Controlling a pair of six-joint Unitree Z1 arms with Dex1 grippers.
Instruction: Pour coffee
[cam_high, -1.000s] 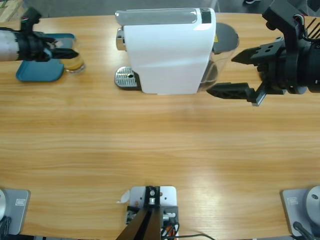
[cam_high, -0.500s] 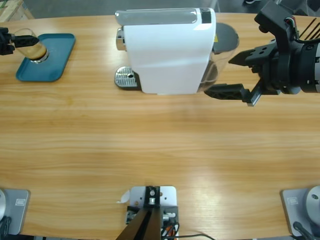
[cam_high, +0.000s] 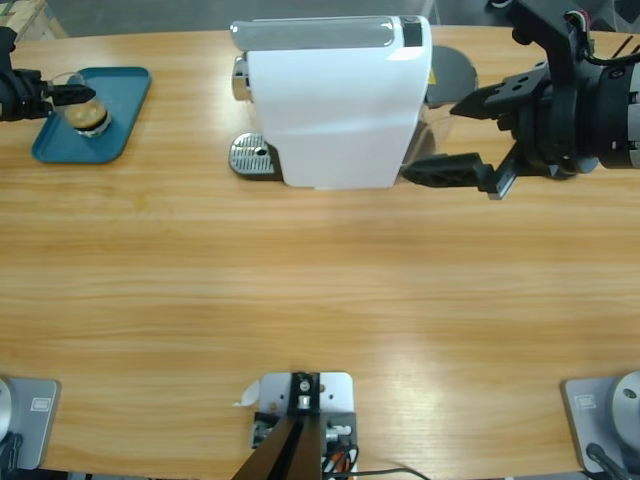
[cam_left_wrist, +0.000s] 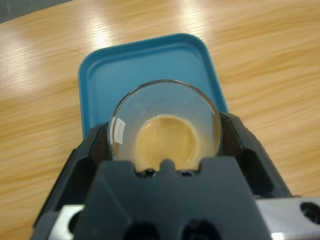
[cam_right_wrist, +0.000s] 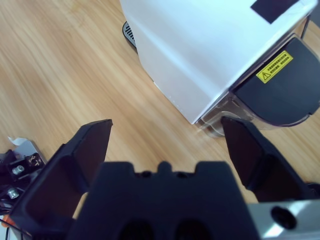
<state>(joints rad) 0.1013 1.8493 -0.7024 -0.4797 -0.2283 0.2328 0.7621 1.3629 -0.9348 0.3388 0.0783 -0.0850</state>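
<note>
Black left claw (cam_left_wrist: 165, 150) gripping glass tumbler (cam_left_wrist: 165, 125), right claw (cam_right_wrist: 167, 135) wide open

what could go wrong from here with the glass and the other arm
The left gripper holds the glass of coffee over the blue tray. The glass is open-topped, so a tilt or jerk could slop coffee onto the tray or table. It sits near the tray's middle in the high view; set down there, it should land fully on the tray. The right gripper, jaws wide, hangs close to the coffee machine and could knock it.
</note>
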